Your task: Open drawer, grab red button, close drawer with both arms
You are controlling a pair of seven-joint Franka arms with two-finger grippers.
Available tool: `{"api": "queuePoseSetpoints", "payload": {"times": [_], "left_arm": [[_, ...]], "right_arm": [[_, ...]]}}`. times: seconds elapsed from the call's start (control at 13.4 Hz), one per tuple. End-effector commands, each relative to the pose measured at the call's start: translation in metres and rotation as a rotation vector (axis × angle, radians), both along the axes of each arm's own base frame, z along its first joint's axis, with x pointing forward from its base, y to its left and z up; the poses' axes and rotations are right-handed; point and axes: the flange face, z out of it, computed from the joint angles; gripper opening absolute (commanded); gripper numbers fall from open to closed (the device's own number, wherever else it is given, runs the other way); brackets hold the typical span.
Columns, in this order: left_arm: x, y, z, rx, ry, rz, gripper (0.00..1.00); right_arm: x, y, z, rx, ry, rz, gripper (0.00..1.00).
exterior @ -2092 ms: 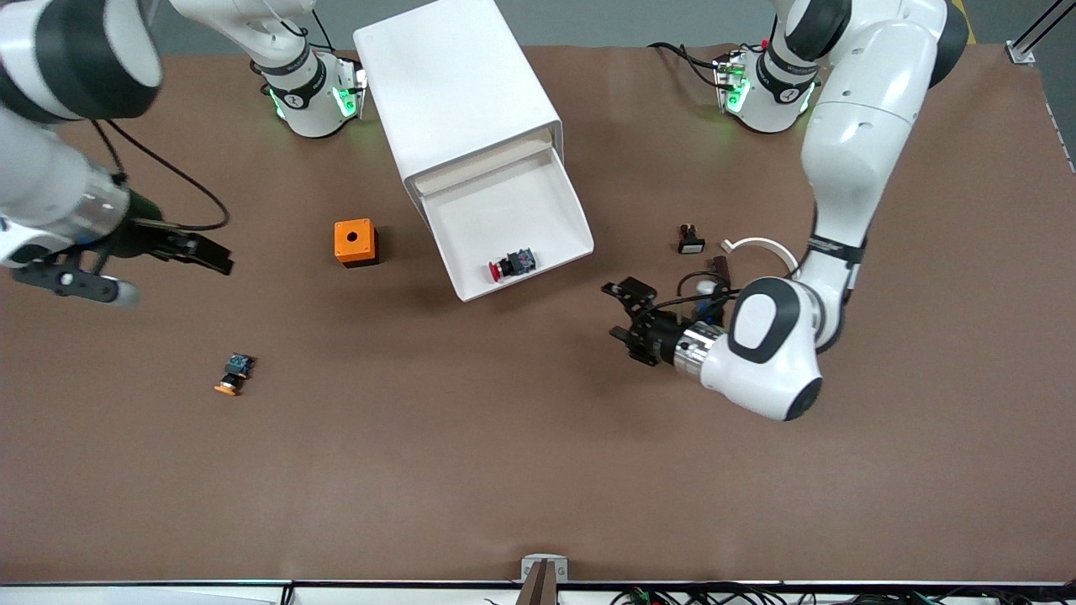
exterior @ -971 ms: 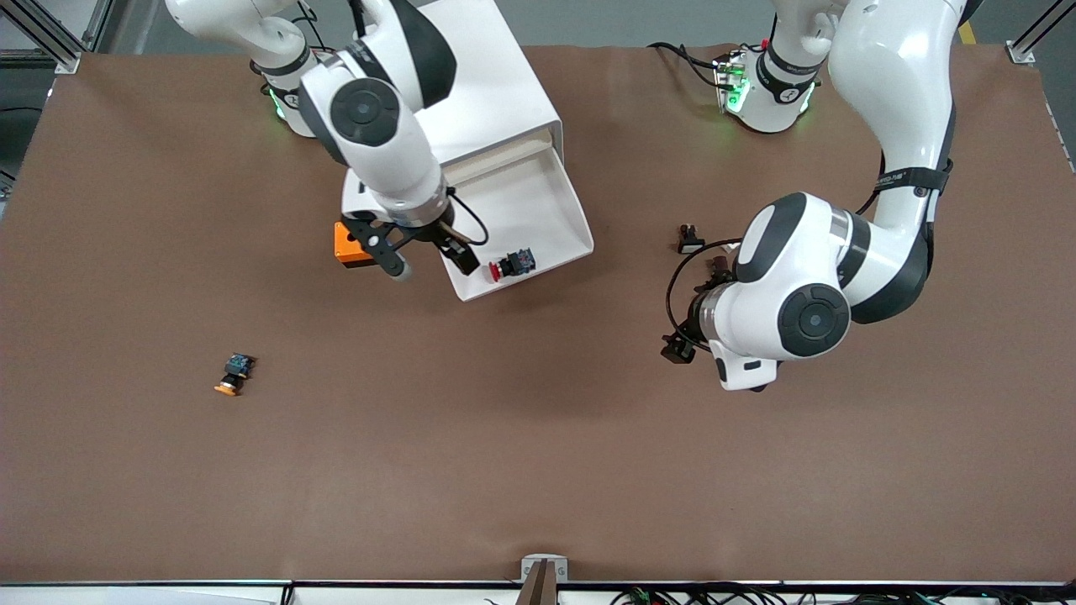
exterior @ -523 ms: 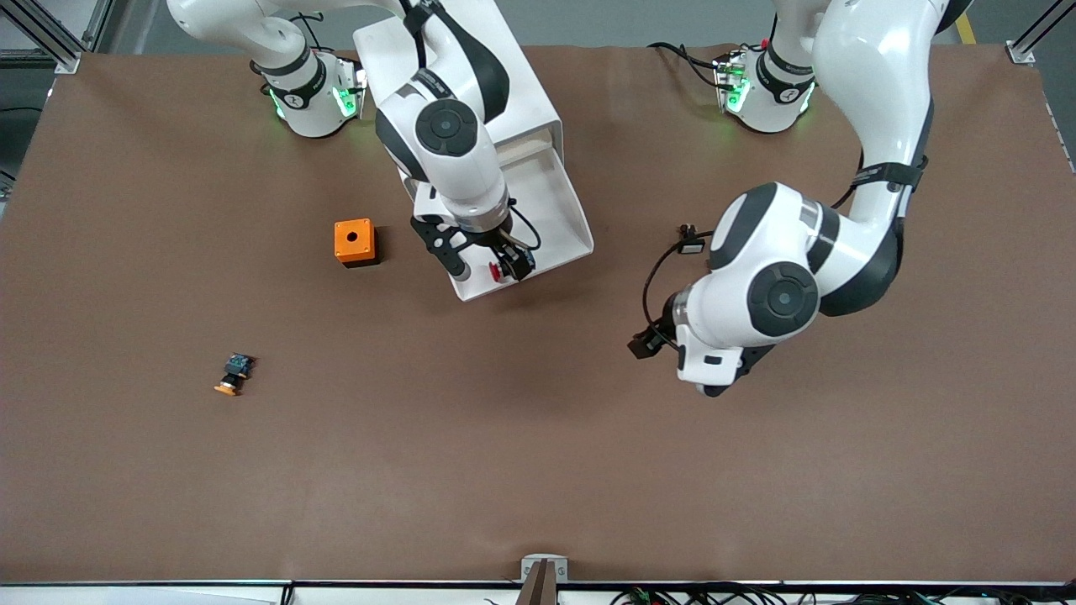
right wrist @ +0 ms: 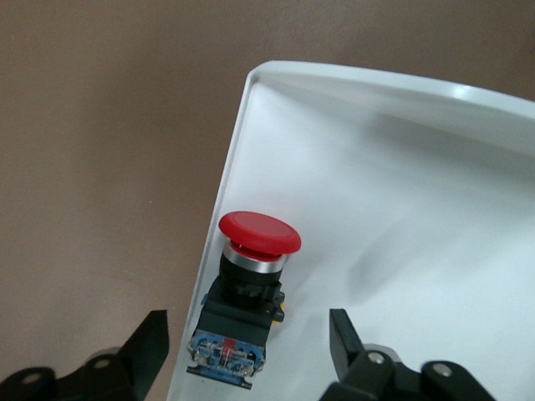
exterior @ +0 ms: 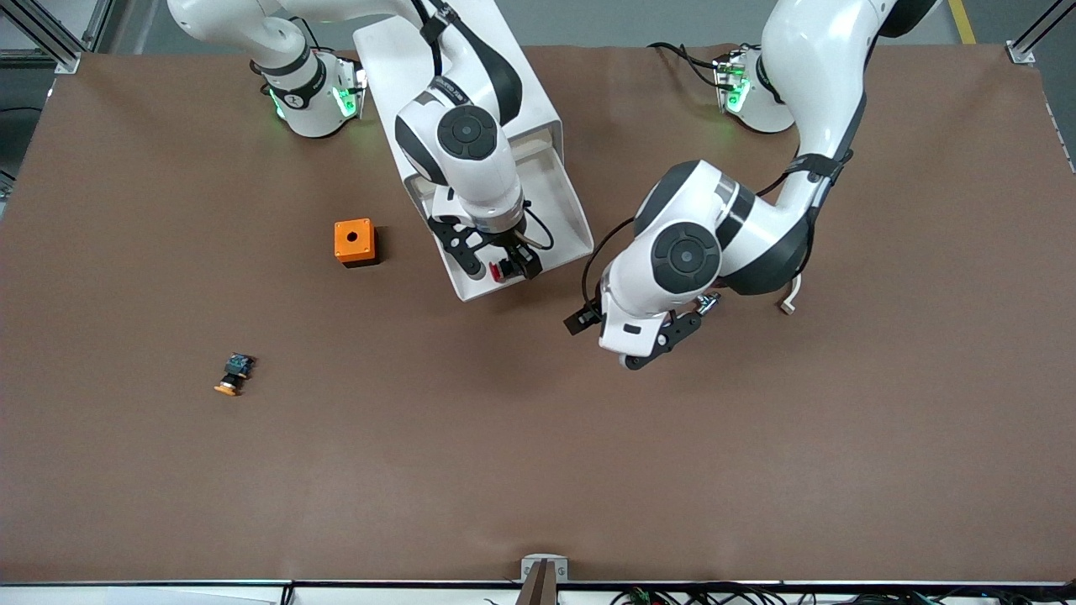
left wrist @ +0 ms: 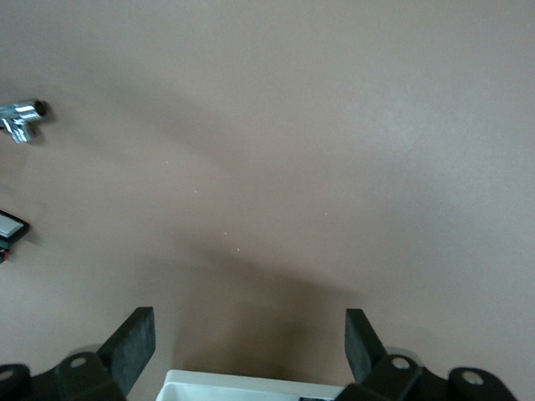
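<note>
The drawer point(exterior: 575, 220) stands pulled out of the white cabinet point(exterior: 454, 76). The button point(exterior: 498, 270), with a red cap and a black-and-blue body, lies on its side in the drawer's front corner. My right gripper point(exterior: 502, 262) reaches down over it. In the right wrist view the button point(right wrist: 249, 276) lies between the open fingers of the right gripper point(right wrist: 247, 330) with a gap on each side, against the drawer point(right wrist: 401, 209) wall. My left gripper point(exterior: 643, 353) hangs open and empty over bare table beside the drawer's front corner. In the left wrist view the drawer point(left wrist: 251, 386) rim shows between the fingers of the left gripper point(left wrist: 249, 326).
An orange box point(exterior: 354, 242) with a hole sits beside the drawer toward the right arm's end. An orange-capped button point(exterior: 233, 374) lies nearer the front camera. The left wrist view shows a small silver part point(left wrist: 21, 117) and a white-faced black part point(left wrist: 10, 227) on the brown table.
My right arm swung in over the drawer and lowered its gripper around the button, its fingers narrowing a little. My left arm turned its gripper and raised it a little.
</note>
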Motion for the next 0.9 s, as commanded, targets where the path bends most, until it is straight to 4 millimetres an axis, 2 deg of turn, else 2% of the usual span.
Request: {"api": "queuePoseSetpoints", "payload": {"times": [0.0,0.22,0.37,0.52,0.6,0.75,0.82], "left_arm": [[-0.003,-0.008,-0.007,0.006,-0.014,-0.003,1.00],[-0.007,-0.014,-0.014,0.005,-0.003,-0.008,1.00],[-0.007,-0.019,-0.025,0.002,-0.001,-0.009,1.00],[-0.009,-0.026,-0.042,0.005,-0.003,-0.017,1.00],[-0.008,-0.029,-0.057,0.008,-0.004,-0.020,1.00],[-0.008,-0.032,-0.070,0.002,-0.010,-0.016,1.00],[-0.016,-0.043,-0.075,-0.002,0.005,-0.025,1.00]], "right_arm": [[0.000,0.004,-0.004,0.007,-0.003,-0.014,0.53],[0.001,0.005,-0.002,0.007,-0.010,-0.009,0.27],[0.005,0.005,0.005,0.010,-0.014,-0.001,0.18],[0.015,-0.001,0.014,0.020,-0.030,0.000,0.12],[0.022,-0.006,0.021,0.028,-0.041,0.008,0.10],[0.041,-0.024,0.033,0.029,-0.046,0.032,0.08],[0.052,-0.035,0.042,0.020,-0.034,0.062,0.06]]}}
